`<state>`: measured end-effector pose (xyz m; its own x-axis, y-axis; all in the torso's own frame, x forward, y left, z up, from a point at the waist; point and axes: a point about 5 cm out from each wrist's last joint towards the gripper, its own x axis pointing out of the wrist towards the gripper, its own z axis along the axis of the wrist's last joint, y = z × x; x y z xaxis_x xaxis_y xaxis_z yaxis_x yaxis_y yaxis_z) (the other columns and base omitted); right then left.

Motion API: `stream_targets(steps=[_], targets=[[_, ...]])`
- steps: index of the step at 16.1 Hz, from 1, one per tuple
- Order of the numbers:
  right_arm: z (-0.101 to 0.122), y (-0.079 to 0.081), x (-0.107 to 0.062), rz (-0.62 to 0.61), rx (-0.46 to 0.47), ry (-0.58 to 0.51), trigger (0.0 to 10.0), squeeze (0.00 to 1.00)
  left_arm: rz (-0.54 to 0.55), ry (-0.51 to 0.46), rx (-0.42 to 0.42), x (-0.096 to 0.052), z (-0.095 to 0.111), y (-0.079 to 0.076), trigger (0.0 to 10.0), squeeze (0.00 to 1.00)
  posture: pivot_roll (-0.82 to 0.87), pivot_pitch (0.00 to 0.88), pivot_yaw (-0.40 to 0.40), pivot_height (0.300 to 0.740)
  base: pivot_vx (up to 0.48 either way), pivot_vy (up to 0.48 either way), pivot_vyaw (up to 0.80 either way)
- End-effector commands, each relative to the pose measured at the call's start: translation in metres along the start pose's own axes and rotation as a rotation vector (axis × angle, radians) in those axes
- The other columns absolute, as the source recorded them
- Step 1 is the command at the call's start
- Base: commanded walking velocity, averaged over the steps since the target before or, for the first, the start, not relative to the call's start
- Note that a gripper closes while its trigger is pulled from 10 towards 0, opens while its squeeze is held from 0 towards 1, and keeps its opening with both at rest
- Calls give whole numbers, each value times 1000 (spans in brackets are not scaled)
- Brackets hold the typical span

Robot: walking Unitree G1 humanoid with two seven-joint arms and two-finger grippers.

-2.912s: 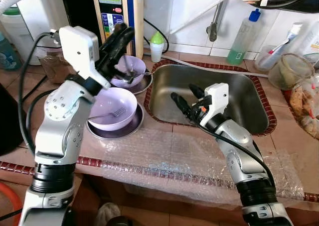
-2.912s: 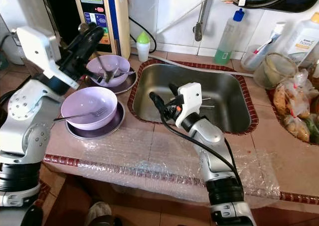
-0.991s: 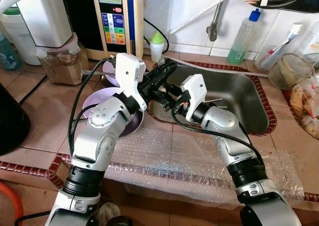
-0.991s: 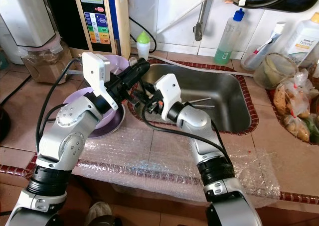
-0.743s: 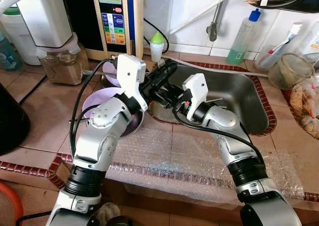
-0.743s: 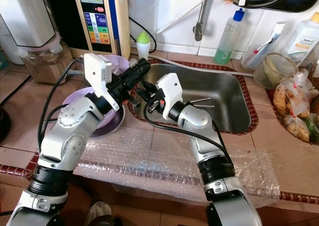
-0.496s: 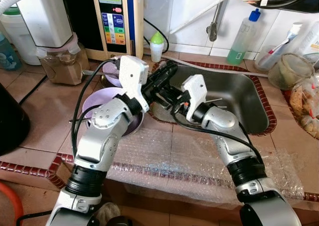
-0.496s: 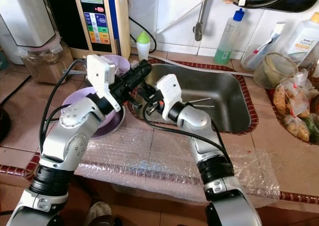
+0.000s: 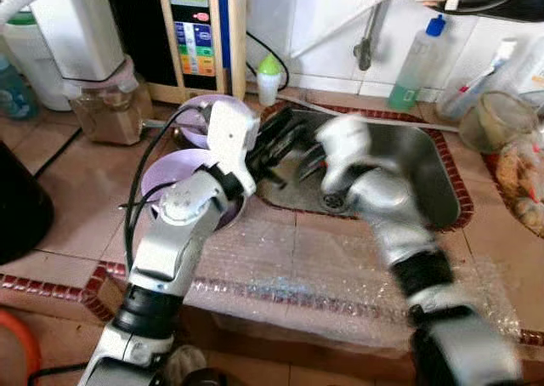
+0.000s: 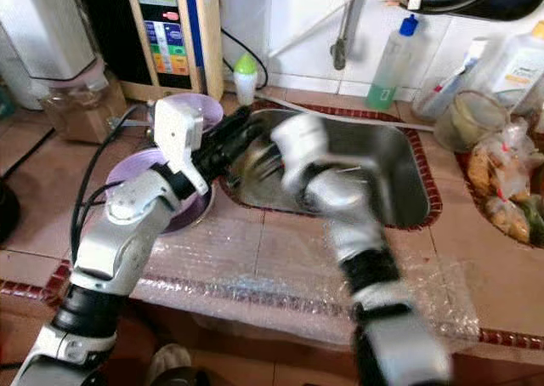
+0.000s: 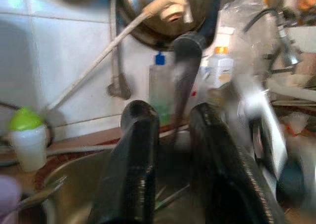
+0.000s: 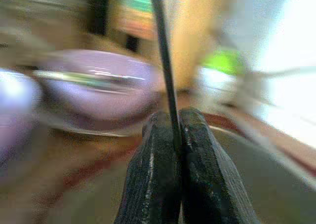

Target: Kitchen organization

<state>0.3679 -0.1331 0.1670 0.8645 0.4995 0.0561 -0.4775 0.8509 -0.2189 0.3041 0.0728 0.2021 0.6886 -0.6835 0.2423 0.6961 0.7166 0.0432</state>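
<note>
**A:** Right arm swings away from the left at speed, a smear across the middle of the left eye frame where half a second ago it sat crisp. The left gripper (image 9: 285, 139) holds over the near-left rim of the sink (image 9: 442, 178).

**B:** Right eye view: two purple bowls (image 10: 174, 182) on metal plates wait left of centre, unsorted. Panel writing at the top is too small to read.

**A:** Left wrist view: the left gripper's fingers (image 11: 136, 150) stand apart, nothing between them; cutlery lies in the sink below.

**B:** Right wrist view: the right gripper (image 12: 174, 135) is clamped tight on a thin utensil handle (image 12: 165, 71), a handover apparently made. Plenty left, I'd judge.
</note>
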Motion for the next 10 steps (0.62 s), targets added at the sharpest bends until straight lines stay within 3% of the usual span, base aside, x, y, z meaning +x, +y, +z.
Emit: stream_targets(steps=[1, 3, 4, 6, 7, 8, 10], targets=[[5, -14, 1, -75, -30, -8, 0, 0, 24, 0, 13, -2, 0, 3, 10000, 1000, 15, 0, 3, 740, 0, 0, 0], [0, -22, 2, -126, -39, 29, 0, 0, 24, 9, 13, -5, -2, 2, 10000, 1000, 16, 0, 6, 740, 0, 0, 0], [-14, -31, -1, -195, -43, 111, 0, 0, 36, 35, 13, -13, -8, 1, 10000, 1000, 21, 0, 6, 740, 0, 0, 0], [-33, -34, -7, -254, 7, 210, 5725, 0, 54, 73, 14, -22, -16, -1, 10000, 1000, 27, 0, 4, 740, 0, 0, 0], [-40, -35, -9, -280, 31, 241, 10000, 0, 62, 90, 18, -26, -19, -1, 10000, 1000, 35, 0, 1, 740, 0, 0, 0], [-49, -34, -12, -300, 65, 281, 10000, 463, 68, 111, 19, -30, -23, -2, 10000, 1000, 38, 0, -3, 740, 0, 0, 0], [-63, -29, -17, -325, 126, 340, 10000, 463, 79, 161, 31, -39, -30, -3, 10000, 1000, 44, 0, -6, 740, 0, 0, 0]])
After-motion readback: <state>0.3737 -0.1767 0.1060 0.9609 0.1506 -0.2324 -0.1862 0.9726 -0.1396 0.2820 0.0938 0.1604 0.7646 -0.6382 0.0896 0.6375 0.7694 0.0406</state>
